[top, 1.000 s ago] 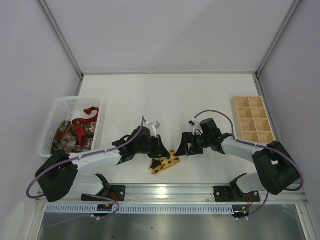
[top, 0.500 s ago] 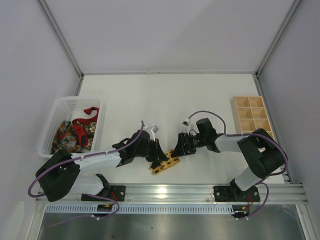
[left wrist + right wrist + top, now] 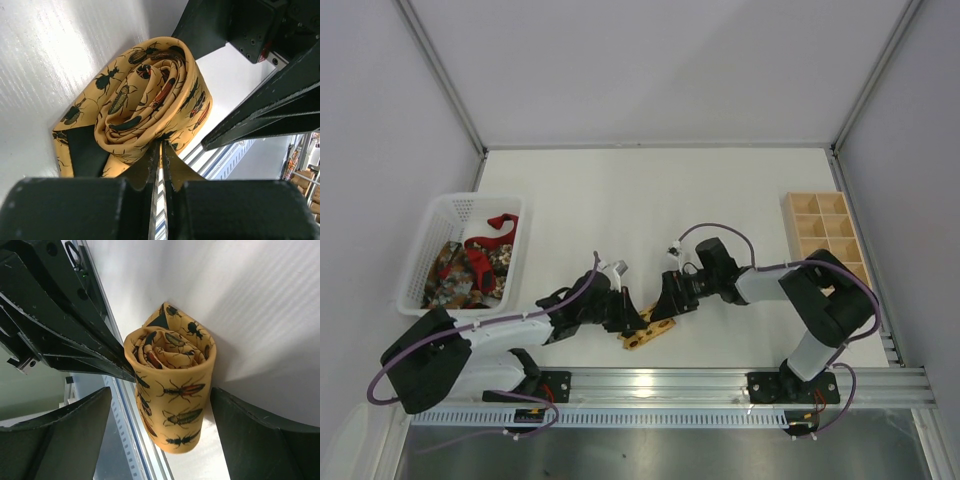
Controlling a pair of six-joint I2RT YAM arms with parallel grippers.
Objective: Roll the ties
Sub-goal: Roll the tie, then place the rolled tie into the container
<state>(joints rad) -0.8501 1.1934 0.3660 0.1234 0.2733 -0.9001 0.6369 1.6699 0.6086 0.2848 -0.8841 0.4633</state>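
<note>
The yellow tie [image 3: 150, 100] lies as a tight coil close to the table's [image 3: 650, 200] near edge, between the arms, about where it lay a second ago. The arms are what change. The left wrist sinks and both close in, and the right gripper [image 3: 161, 390] slides left until its spread fingers straddle the coil. The left gripper [image 3: 161, 145] is pinched together on the coil's loose edge (apparently nipping it). This roll looks all but done. At far left a white basket [image 3: 440, 215] holds the red tie [image 3: 498, 222] and patterned tie [image 3: 450, 270], unrolled. A wooden tray [image 3: 828, 238] sits right, and pale walls [image 3: 650, 70] enclose everything.
</note>
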